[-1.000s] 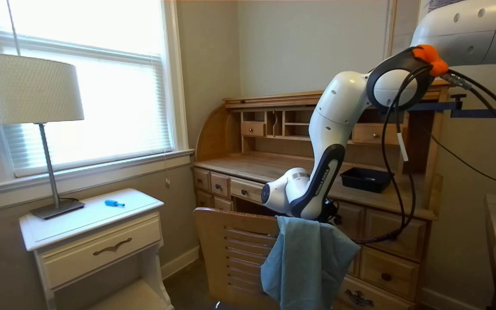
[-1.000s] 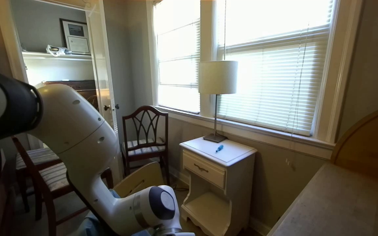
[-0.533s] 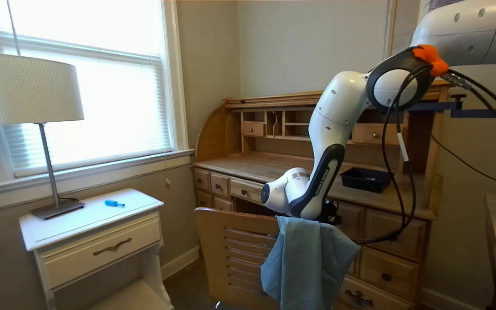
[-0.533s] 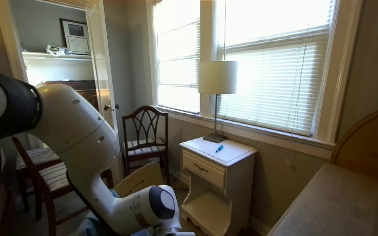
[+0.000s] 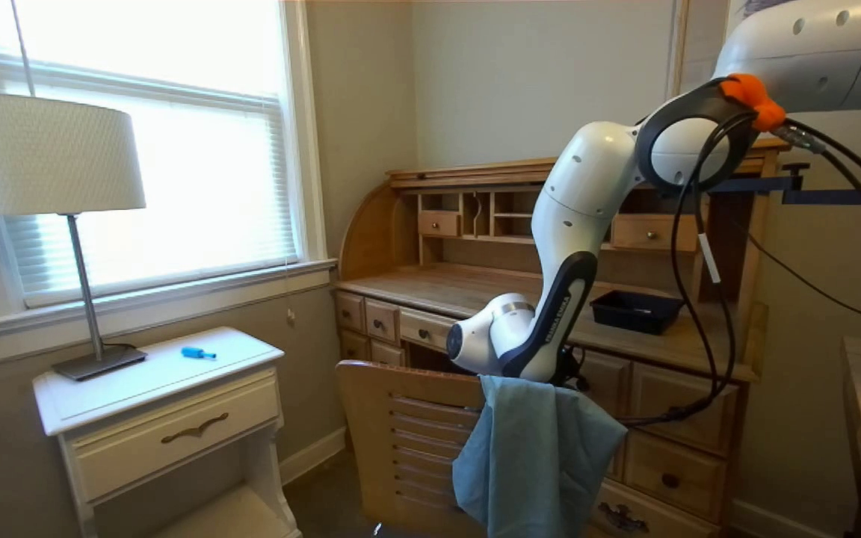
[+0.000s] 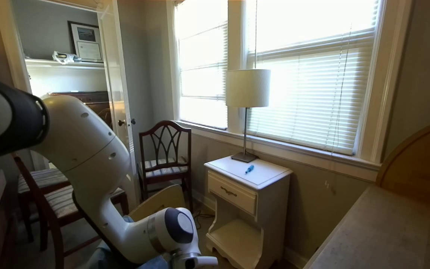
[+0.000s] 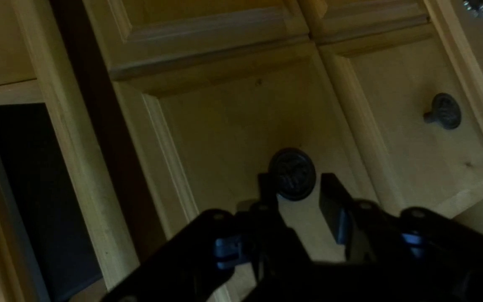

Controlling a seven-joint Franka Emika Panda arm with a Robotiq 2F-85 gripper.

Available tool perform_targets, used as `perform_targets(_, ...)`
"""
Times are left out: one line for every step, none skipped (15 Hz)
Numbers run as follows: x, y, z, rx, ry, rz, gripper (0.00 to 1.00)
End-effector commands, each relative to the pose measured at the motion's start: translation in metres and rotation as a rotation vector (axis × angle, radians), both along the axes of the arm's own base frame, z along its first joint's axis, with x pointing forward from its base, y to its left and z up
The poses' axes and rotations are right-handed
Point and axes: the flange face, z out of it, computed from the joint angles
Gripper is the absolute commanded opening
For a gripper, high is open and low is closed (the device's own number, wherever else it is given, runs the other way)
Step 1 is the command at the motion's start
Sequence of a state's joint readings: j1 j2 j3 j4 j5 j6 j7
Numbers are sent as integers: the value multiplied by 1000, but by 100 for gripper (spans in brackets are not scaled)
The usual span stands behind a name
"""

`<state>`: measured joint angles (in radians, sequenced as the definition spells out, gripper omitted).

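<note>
My gripper (image 7: 298,181) sits right at the drawer knob (image 7: 292,171): its fingers (image 7: 331,195) stand apart, the knob's dark disc showing between the tips, and I can't tell whether either touches it. Next to this knob, on the neighbouring drawer (image 7: 396,121), I see a second knob (image 7: 446,111). Working back, I have the wrist (image 5: 509,336) bent low in front of the drawer knob, the forearm (image 5: 576,198) dropping steeply to it and the elbow (image 5: 688,153) high above.

A black tray (image 5: 636,314) stands above the drawer knob, on the tabletop (image 5: 442,282). Only the wrist view gives me the fingers. In an exterior view a chair back (image 5: 412,448) draped with a blue cloth (image 5: 539,456) covers most of the gripper. In an exterior view the wrist runs out at the lower border, but a dark chair (image 6: 166,167) shows there, well apart from the drawer knob. In both exterior views I get the nightstand (image 5: 154,381), well apart from the drawer knob, bearing a lamp (image 5: 49,153) and a small blue object (image 5: 196,353).
</note>
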<state>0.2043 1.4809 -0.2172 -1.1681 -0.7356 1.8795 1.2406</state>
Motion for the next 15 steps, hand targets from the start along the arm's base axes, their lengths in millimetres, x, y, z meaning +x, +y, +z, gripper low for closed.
perform_targets(22, 52, -6, 170, -84, 36, 8)
perform_targets(25, 60, -3, 228, -107, 29, 8)
perform_targets(32, 61, -3, 284, -124, 13, 8)
perform_targets(36, 63, -4, 329, -145, -7, 8)
perform_targets(38, 59, -4, 346, -159, -20, 8)
perform_targets(41, 54, -2, 354, -182, -47, 8)
perform_targets(42, 48, -1, 352, -194, -65, 58)
perform_targets(41, 41, 0, 349, -194, -82, 60)
perform_targets(40, 31, 2, 320, -189, -103, 65)
perform_targets(40, 21, 4, 297, -185, -110, 73)
perform_targets(39, 10, 8, 261, -179, -121, 79)
perform_targets(38, 0, 13, 219, -161, -133, 86)
perform_targets(36, -7, 15, 183, -147, -136, 94)
perform_targets(33, -13, 17, 150, -135, -140, 98)
perform_targets(31, -17, 18, 130, -122, -149, 100)
